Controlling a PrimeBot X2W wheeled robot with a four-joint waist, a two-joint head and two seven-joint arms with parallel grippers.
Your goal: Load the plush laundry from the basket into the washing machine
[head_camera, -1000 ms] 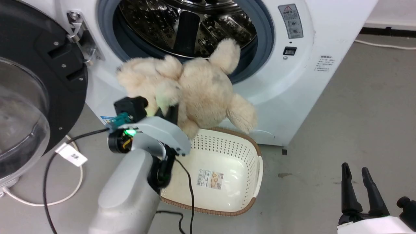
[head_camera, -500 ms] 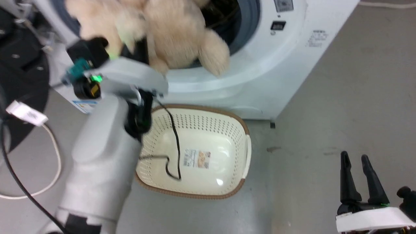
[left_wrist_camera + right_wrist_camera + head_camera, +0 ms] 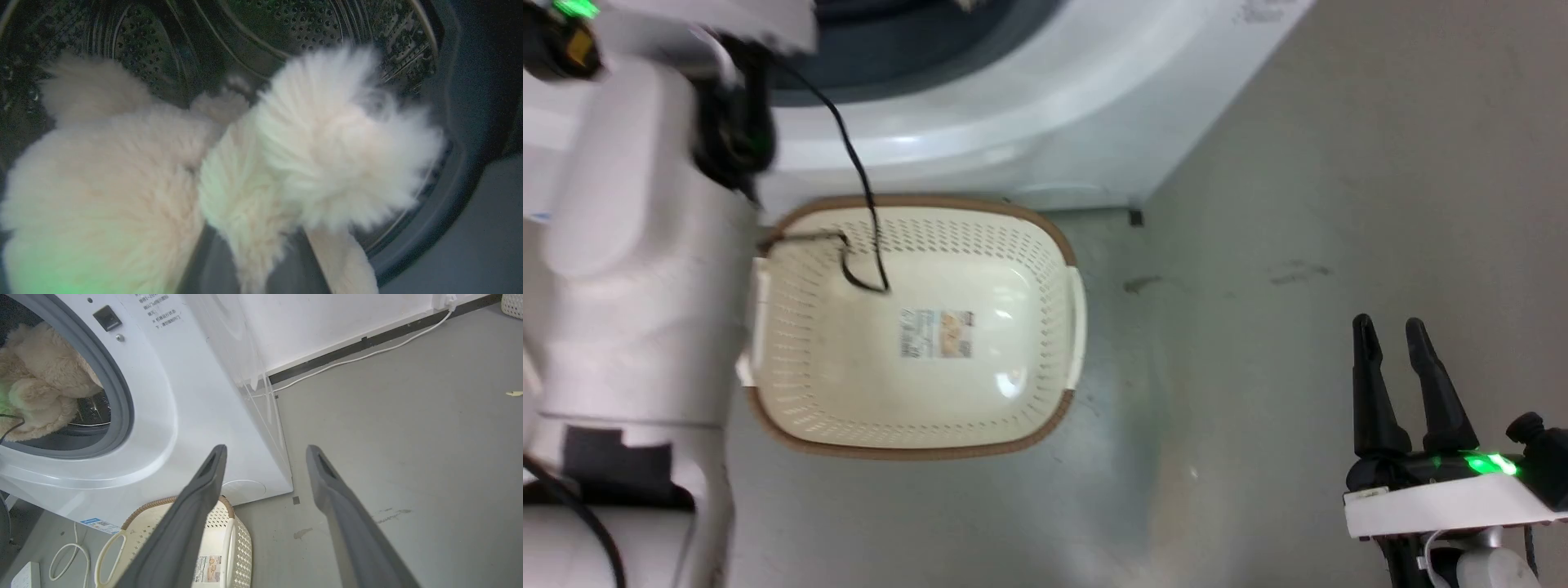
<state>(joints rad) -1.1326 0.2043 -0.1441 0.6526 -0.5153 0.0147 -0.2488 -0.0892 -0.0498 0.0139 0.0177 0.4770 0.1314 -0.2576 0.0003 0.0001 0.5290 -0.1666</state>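
The plush (image 3: pixel 122 179) lies in the washer's (image 3: pixel 184 416) mouth, held between my left gripper's fingers. I'd push deeper before letting go. My right gripper (image 3: pixel 1387 327) hangs spread, empty, beside the washer.

The plush (image 3: pixel 163 183) takes up most of the view, cream and shaggy, its fur blurred. One broad rounded lump sits at lower left, tinged by a green glow at the bottom edge. A fluffier, paler lump stands at centre right, and a thin limb hangs down from it to the bottom edge. Smaller lumps poke up at upper left and centre. Behind it curves the dark perforated steel drum (image 3: pixel 294 24) of the washer (image 3: pixel 490 61). The grey ring (image 3: pixel 453 171) arcs down the right side. The gripper's fingers show at the bottom centre, on both sides of the pinched fur.
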